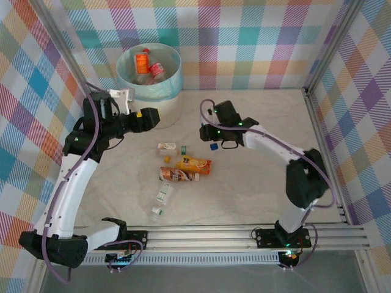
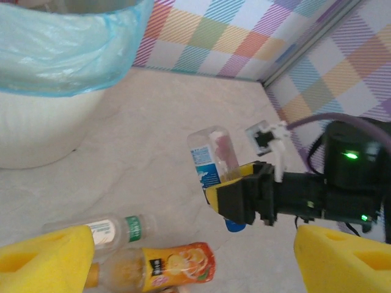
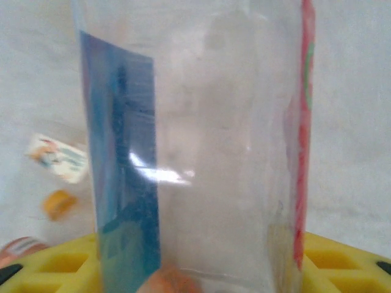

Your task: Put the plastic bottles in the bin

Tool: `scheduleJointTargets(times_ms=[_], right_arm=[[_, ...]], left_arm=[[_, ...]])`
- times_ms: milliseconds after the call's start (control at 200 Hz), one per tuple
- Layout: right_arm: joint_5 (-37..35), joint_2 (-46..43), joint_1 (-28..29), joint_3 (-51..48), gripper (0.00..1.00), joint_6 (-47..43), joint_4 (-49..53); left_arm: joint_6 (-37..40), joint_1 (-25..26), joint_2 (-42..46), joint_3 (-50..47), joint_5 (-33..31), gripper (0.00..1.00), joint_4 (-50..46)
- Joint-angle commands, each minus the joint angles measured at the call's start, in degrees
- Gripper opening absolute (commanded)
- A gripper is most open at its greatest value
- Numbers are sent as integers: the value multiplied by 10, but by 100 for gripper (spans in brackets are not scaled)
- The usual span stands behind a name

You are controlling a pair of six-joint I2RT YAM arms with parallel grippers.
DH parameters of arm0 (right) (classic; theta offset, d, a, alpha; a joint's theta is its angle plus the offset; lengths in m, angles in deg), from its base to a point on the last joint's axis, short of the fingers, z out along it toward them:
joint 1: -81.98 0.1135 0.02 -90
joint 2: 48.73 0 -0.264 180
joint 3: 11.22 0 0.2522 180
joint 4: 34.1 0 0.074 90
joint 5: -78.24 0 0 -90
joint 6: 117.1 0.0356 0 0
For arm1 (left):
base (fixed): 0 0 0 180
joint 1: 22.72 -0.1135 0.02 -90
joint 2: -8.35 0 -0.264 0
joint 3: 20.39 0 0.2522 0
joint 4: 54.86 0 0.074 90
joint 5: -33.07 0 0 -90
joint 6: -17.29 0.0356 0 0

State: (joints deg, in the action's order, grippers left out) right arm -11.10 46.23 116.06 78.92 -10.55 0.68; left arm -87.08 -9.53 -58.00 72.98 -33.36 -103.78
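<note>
right gripper [image 2: 235,186] is clamped round a clear bottle [image 2: 211,152] with a blue and red label, blue cap pointing down, off to the right of the bin [image 1: 173,85]. left gripper [image 1: 148,116] is spread wide with nothing in it, just beside the bin. The bin holds two, an orange-label bottle [image 1: 142,61] and a red-label bottle [image 1: 157,71]. I count four loose bottles [image 1: 179,174] lying on the table [image 1: 256,189] between the arms

Bare table [image 1: 247,192], seemingly, right of bottles [image 1: 194,165]
</note>
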Motion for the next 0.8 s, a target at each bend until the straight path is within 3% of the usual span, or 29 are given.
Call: scheduleJointTargets(times_ms=[0,220,510,675,795], right_arm=[[73,-62,3,-37,47,-43,-80],[147,-176,38,-124,48,-54,-219],[174,-243,72,-170,48,-58,-275],[180,-258,89,-180,48,-63,-280],[186,-264,95,-187,48,-64,-289]], left_arm=[[-32,29,-18,30,46,86,49],[-35,113,-59,67,60,93,61],[-39,183,-75,65,48,95,59],[-39,198,-71,53,9,91,51],[-45,198,-60,44,-13,82,60]])
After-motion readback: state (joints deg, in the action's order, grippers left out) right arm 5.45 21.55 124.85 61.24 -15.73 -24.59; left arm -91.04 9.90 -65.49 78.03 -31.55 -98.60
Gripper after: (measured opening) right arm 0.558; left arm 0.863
